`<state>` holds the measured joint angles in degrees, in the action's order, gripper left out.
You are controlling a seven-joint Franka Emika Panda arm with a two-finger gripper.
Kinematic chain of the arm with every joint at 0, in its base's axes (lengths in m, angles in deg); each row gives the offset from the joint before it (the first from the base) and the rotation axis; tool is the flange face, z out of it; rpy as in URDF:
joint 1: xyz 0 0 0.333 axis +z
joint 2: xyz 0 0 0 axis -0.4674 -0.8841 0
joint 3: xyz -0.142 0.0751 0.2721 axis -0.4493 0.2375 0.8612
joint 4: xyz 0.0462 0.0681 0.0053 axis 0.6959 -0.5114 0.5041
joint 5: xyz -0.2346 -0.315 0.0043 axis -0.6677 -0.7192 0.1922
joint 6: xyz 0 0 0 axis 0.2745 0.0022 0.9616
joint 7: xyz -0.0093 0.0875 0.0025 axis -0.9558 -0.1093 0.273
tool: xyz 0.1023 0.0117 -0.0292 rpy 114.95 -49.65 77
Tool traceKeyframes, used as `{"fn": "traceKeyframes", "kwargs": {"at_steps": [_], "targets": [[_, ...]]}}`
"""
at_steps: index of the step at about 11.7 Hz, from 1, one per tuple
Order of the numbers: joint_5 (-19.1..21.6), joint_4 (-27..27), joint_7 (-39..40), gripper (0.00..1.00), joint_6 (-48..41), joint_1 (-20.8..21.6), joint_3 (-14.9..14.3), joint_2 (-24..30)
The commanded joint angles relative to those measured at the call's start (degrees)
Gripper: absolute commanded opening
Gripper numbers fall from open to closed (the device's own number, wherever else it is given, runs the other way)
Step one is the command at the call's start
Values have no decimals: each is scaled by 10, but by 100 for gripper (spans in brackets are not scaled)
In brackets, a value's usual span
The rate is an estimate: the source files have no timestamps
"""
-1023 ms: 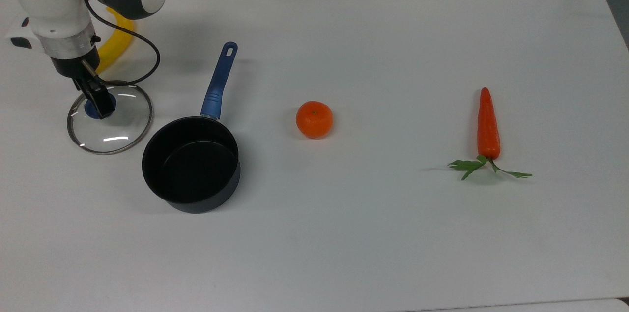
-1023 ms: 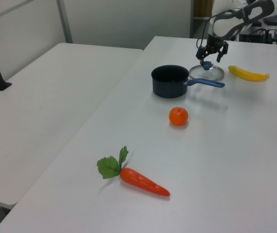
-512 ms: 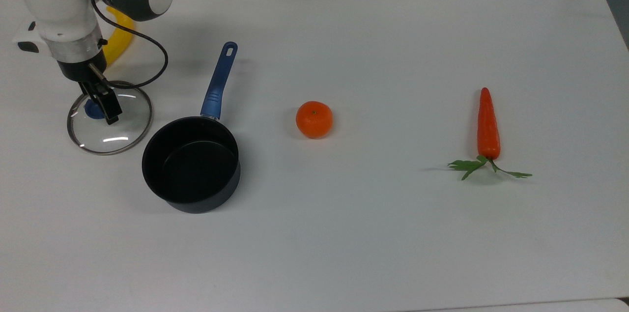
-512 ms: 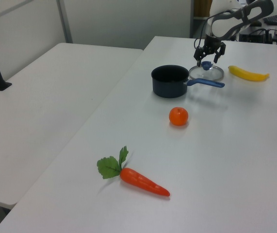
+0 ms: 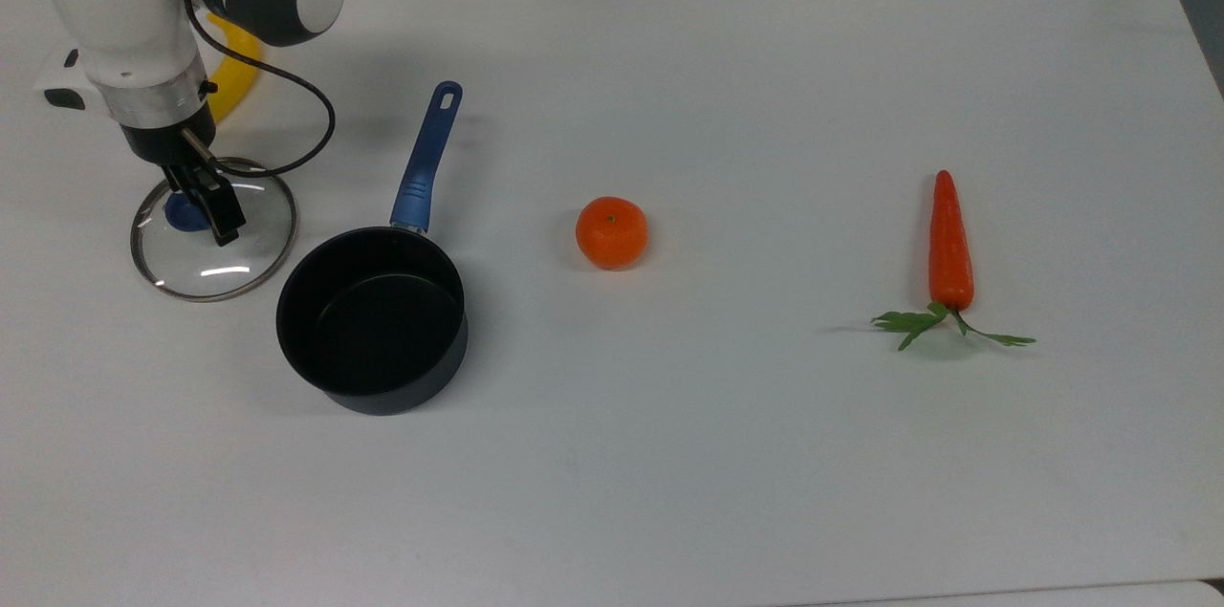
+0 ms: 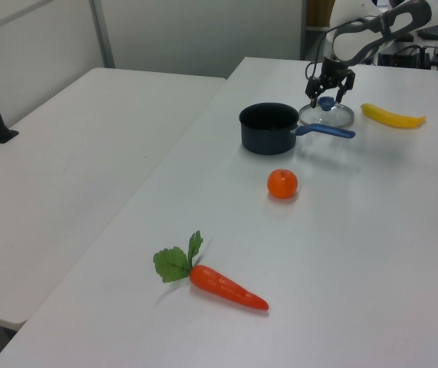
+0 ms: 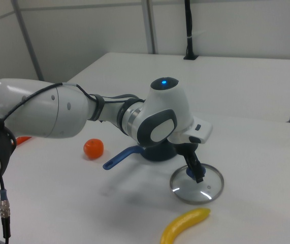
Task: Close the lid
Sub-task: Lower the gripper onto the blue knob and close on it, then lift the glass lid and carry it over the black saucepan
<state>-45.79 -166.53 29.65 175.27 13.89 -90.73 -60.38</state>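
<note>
The lid (image 5: 213, 229) lies flat on the white desk (image 5: 727, 454), just beside the empty black saucepan (image 5: 373, 320) on the top view's left, not on it. The gripper (image 5: 203, 211) hangs over the lid with its fingers (image 7: 197, 169) pointing down around the blue knob (image 5: 182, 213); in the left view they stand spread to either side of the knob (image 6: 325, 101), open rather than closed on it. The saucepan's blue handle (image 5: 426, 158) points toward the far edge in the top view. A banana (image 7: 184, 226) lies near the lid, close to the front in the right view. An orange (image 5: 612, 232) sits to the top view's right of the saucepan, and a carrot (image 5: 950, 249) lies well apart, farther right
</note>
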Motion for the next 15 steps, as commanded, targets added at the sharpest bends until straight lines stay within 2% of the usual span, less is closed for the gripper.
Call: {"fn": "traceKeyframes", "kwargs": {"at_steps": [1,4,5,10,12,13,15], "targets": [[-7,-6,-12,75,16,3,-1,1],[-7,-6,-10,52,16,2,-1,2],[-6,-5,-10,49,15,2,-1,4],[0,16,-7,47,-15,-9,-4,44],[2,82,5,47,-125,-10,-7,47],[2,99,8,47,-162,-9,-7,49],[1,117,3,47,-178,14,-7,50]]}}
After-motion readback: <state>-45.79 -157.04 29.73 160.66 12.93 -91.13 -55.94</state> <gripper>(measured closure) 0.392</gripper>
